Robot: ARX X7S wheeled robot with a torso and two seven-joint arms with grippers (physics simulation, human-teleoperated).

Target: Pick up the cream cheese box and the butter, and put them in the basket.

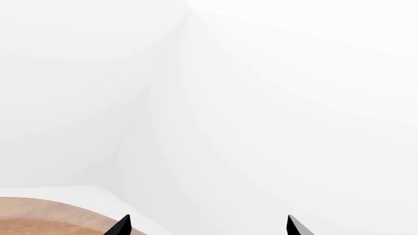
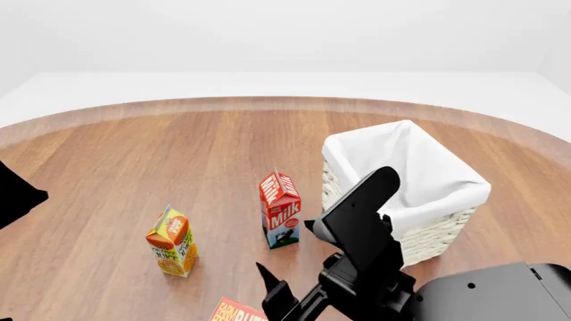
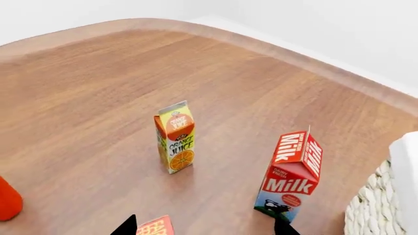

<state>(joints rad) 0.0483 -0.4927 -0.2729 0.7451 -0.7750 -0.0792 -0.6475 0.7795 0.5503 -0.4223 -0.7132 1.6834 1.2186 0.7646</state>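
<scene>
The butter [image 2: 239,311], an orange-red box with yellow lettering, lies flat at the near edge of the wooden surface, cut off by the head view's bottom. My right gripper [image 2: 287,251] hovers open just above and beyond it. In the right wrist view the butter [image 3: 155,226] lies just inside one fingertip of that gripper [image 3: 204,227], with nothing held. The white-lined wicker basket [image 2: 446,231] stands to the right. My left gripper [image 1: 207,227] is open and faces white walls and a strip of the wood. The cream cheese box is out of view.
A red-and-white milk carton [image 2: 280,208] stands upright just left of the basket, close to my right arm. An orange juice carton [image 2: 173,242] stands further left. A red object [image 3: 8,198] shows at the right wrist view's edge. A piece of my left arm [image 2: 13,194] is at the far left.
</scene>
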